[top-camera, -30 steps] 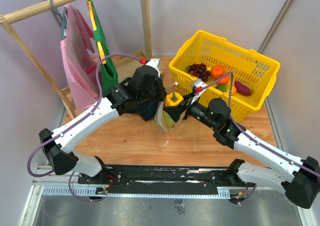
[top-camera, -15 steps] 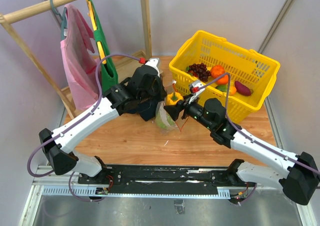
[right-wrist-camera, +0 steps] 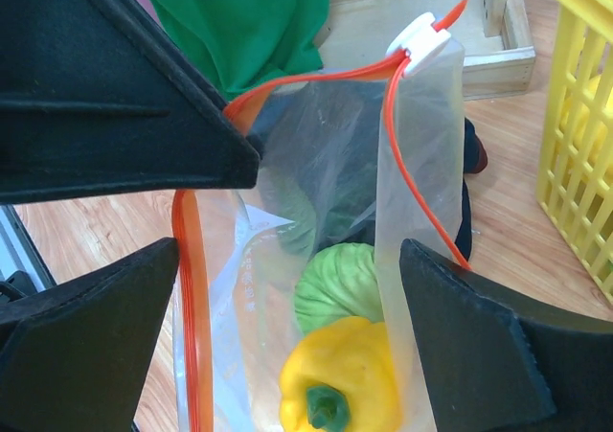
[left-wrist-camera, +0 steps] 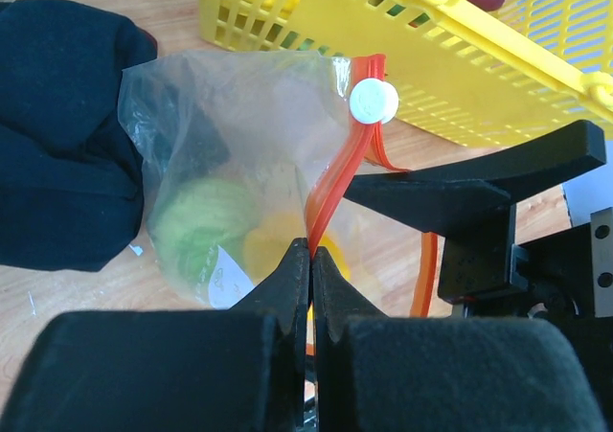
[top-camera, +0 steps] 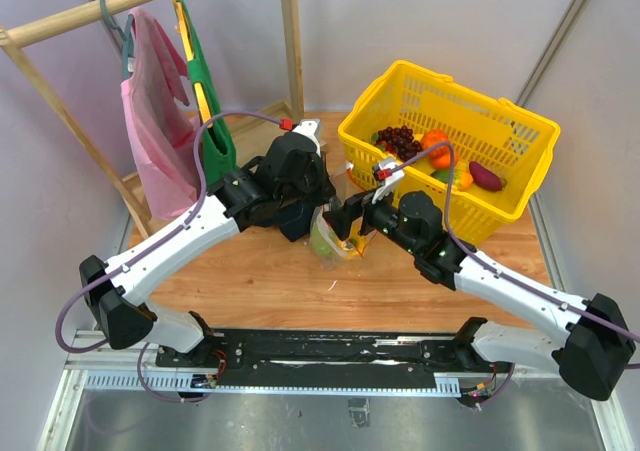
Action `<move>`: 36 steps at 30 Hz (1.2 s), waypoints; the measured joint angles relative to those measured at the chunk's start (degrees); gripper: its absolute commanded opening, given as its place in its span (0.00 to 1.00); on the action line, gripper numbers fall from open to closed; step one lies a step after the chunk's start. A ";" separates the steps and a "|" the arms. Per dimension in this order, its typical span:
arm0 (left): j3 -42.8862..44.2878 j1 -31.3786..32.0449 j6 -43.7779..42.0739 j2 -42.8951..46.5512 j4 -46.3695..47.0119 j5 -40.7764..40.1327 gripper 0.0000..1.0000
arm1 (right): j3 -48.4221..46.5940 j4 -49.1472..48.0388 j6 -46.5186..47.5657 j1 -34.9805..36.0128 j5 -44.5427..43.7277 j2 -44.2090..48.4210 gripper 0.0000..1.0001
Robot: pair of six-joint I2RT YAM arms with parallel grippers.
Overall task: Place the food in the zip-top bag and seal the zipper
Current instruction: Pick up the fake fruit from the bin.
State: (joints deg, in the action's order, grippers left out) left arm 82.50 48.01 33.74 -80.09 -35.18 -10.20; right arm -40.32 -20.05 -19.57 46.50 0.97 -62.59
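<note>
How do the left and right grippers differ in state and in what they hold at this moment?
The left gripper is shut, the right gripper is open wide. The left pinches the zipper of the zip-top bag; the right holds nothing, spread either side of the bag's mouth above the yellow bell pepper inside. Both are at the bag's mouth.

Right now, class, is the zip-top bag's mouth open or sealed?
Open: the zipper strips stand apart, the yellow pepper showing between them.
</note>
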 measured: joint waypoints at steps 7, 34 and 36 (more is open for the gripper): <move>-0.02 0.00 -0.02 0.02 0.31 -0.15 0.00 | -4.94 8.33 0.35 0.02 0.11 3.23 0.98; -0.87 0.00 -1.42 0.94 0.33 -0.57 0.00 | -36.09 57.94 10.54 -19.28 -6.49 1.40 0.95; -0.87 0.00 -1.92 0.98 0.31 -0.46 0.00 | -37.94 59.43 11.17 -23.19 -5.40 0.02 0.95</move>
State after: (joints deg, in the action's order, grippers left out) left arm 81.62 48.01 31.81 -79.11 -34.87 -10.66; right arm -78.26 39.38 -8.40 23.31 -4.43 -62.57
